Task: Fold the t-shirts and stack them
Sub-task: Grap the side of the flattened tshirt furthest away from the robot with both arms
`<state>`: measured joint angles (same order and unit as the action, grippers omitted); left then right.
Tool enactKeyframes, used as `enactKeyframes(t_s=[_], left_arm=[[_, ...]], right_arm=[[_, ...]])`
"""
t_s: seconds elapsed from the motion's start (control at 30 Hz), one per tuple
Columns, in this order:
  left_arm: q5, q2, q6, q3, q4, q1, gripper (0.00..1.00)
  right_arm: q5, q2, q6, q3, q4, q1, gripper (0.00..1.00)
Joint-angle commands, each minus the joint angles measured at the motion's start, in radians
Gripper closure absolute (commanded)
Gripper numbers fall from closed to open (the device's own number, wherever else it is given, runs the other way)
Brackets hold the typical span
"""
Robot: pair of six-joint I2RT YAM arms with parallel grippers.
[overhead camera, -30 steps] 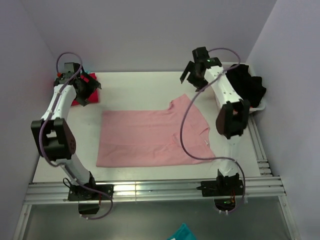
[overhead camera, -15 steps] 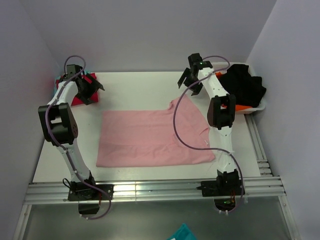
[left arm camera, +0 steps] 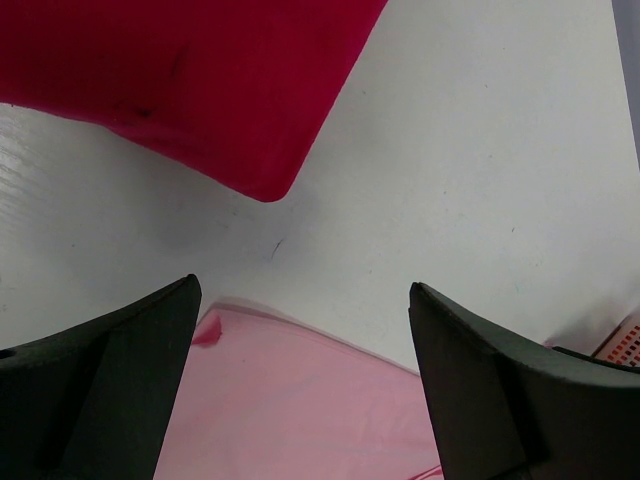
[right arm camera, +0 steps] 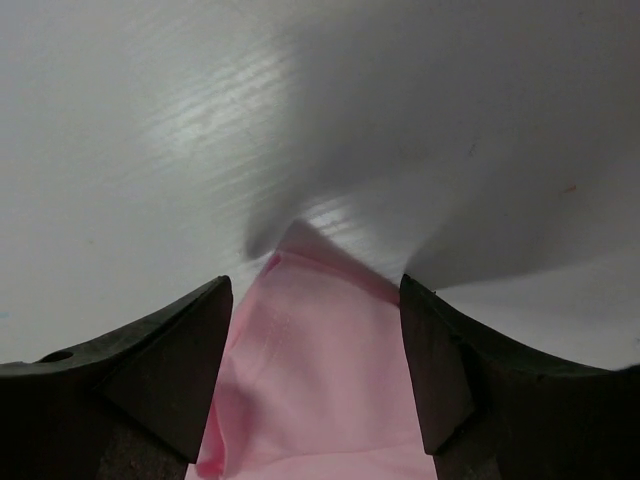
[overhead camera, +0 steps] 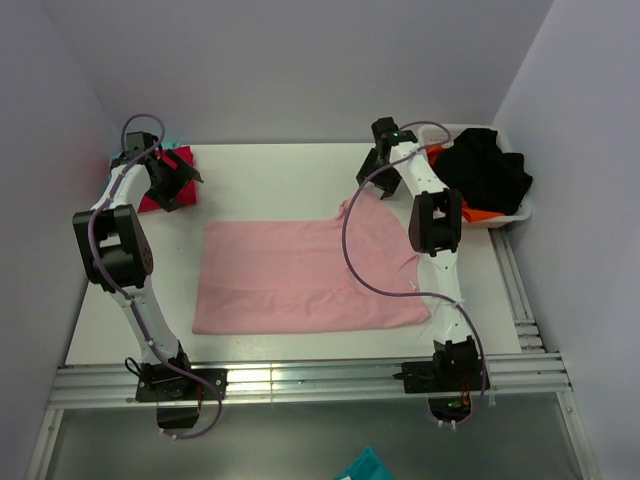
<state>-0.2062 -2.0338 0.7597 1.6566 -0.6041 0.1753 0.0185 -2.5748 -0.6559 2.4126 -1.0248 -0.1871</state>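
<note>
The pink t-shirt [overhead camera: 300, 275] lay flat on the table [overhead camera: 280, 170], its long axis running left to right with the sleeves at the right end. The folded red t-shirt [left arm camera: 200, 80] sat far left. The white bin [overhead camera: 503, 222] held black cloth [overhead camera: 485, 170]. The left gripper [left arm camera: 302, 292] and right gripper [right arm camera: 315, 285] gaped empty, the right astride a pink sleeve tip.

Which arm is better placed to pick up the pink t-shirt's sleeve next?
Right. The right gripper, jaws open, straddles the sleeve tip of the pink t-shirt; the left gripper hovers open near the red t-shirt.

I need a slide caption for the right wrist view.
Open right gripper above a corner of the pink t-shirt.
</note>
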Motion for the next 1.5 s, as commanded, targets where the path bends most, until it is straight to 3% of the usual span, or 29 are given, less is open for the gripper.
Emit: enactKeyframes(t_s=[0.0,0.13,0.23,0.37,0.57,0.67,0.9,1.2,1.47], left_arm=[[-0.009,-0.008,-0.02,0.002,0.007,0.001,0.09],[0.007,-0.006,-0.026,0.006,-0.005,0.001,0.09],[0.007,-0.005,-0.023,-0.006,-0.003,0.006,0.09],[0.007,0.003,-0.022,-0.041,0.009,0.007,0.09],[0.036,-0.006,-0.048,-0.081,0.02,0.007,0.09],[0.063,-0.02,-0.06,-0.087,0.007,0.007,0.09],[0.077,-0.028,-0.074,-0.09,0.023,0.007,0.09],[0.019,-0.1,-0.1,-0.05,0.001,0.001,0.23],[-0.039,-0.028,-0.138,-0.173,-0.005,-0.039,0.34]], right_arm=[[0.014,-0.025,0.018,0.037,-0.011,-0.017,0.26],[0.018,-0.042,0.022,0.036,-0.017,-0.031,0.36],[0.026,-0.054,0.03,0.039,-0.029,-0.038,0.49],[0.044,-0.055,0.044,0.023,-0.035,-0.04,0.76],[0.049,-0.047,0.053,0.006,-0.032,-0.04,0.96],[0.049,-0.044,0.055,0.002,-0.031,-0.04,1.0],[0.046,-0.028,0.058,-0.012,-0.024,-0.038,1.0],[0.043,-0.015,0.058,-0.023,-0.021,-0.038,1.0],[0.047,0.004,0.048,-0.056,-0.001,-0.038,1.0]])
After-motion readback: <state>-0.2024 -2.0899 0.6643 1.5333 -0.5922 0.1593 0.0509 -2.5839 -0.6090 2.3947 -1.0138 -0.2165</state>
